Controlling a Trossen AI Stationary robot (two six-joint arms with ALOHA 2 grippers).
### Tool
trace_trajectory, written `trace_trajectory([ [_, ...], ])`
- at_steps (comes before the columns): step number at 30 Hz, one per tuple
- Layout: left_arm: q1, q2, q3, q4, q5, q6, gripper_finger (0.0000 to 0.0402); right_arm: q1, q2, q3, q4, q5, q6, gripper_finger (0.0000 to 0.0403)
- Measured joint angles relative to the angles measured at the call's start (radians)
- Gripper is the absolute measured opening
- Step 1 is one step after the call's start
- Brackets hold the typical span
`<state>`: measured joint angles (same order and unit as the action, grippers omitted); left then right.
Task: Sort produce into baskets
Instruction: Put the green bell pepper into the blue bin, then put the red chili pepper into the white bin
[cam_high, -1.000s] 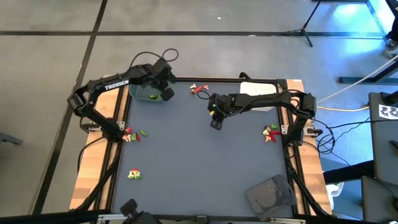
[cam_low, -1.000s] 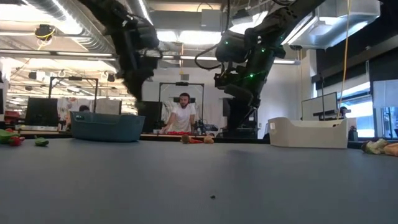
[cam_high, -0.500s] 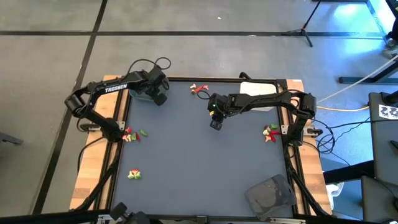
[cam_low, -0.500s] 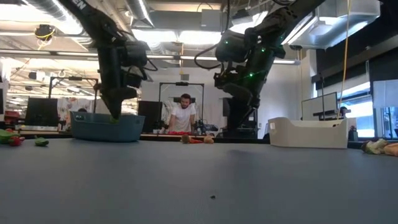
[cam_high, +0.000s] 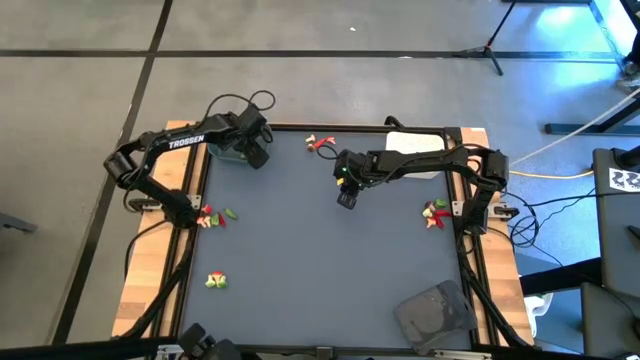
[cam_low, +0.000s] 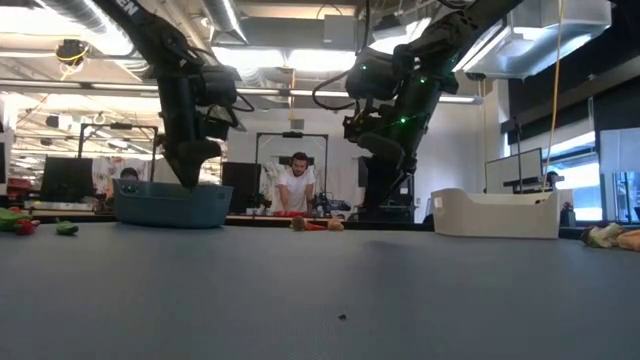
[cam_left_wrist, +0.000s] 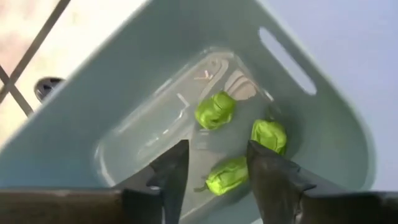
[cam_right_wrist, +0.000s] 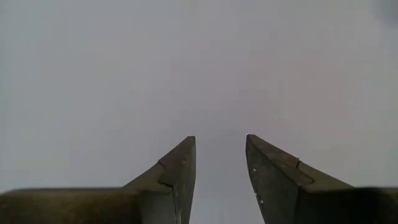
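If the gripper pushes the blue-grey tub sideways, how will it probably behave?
The blue-grey tub looks like thin plastic holding only three small green pieces, so it is probably light and would slide. Its low, wide shape makes tipping unlikely.

Dark blue-grey table mat (cam_high: 320, 250) on wood-edged frame (cam_high: 140, 270). Person (cam_low: 295, 185) in white top behind table. Monitors (cam_low: 65, 180) at left, ceiling ducts overhead.

Light was even and fairly bright, coming from ceiling strips (cam_low: 300, 58) that glared white in the low view. Both arms stood dark against them. The near table (cam_low: 320, 300) looked soft. Left wrist fingers (cam_left_wrist: 174, 171) were blurred; shadows stayed faint.
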<state>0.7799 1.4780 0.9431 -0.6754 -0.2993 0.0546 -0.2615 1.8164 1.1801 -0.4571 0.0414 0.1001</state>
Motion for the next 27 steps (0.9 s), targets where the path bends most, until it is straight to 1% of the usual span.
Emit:
trace_trajectory([
  [4,-0.009,0.0,0.054,-0.026,0.001,0.027,0.0177,0.0,0.0,0.0,-0.014,0.0,-0.002,0.014],
  [7,-0.033,0.0,0.105,-0.027,0.002,0.041,0.018,0.0,0.0,0.0,-0.012,-0.002,-0.002,0.014],
  [9,-0.051,0.0,0.137,-0.025,0.003,0.059,0.018,0.0,0.0,0.0,-0.012,-0.024,0.004,0.014],
  [12,-0.081,0.0,0.168,0.003,0.003,0.074,0.018,0.001,0.0,0.0,-0.009,-0.044,0.008,0.014],
  [14,-0.103,0.0,0.171,0.056,0.008,0.076,0.018,0.007,0.0,0.0,-0.006,-0.041,0.007,0.014],
  [16,-0.118,0.001,0.169,0.112,0.049,0.077,0.018,0.007,0.0,0.0,-0.003,-0.031,0.002,0.014],
  [19,-0.135,0.004,0.159,0.206,0.163,0.078,0.018,0.007,0.0,0.0,0.007,-0.028,0.002,0.014],
  [21,-0.147,0.017,0.158,0.271,0.214,0.074,0.018,0.007,0.0,0.0,0.02,-0.026,0.002,0.014],
  [23,-0.154,0.033,0.158,0.321,0.235,0.067,0.018,0.007,0.0,0.0,0.037,-0.026,0.002,0.014],
  [27,-0.162,0.093,0.158,0.402,0.24,0.067,0.018,0.007,0.0,0.001,0.055,-0.026,0.003,0.014],
])
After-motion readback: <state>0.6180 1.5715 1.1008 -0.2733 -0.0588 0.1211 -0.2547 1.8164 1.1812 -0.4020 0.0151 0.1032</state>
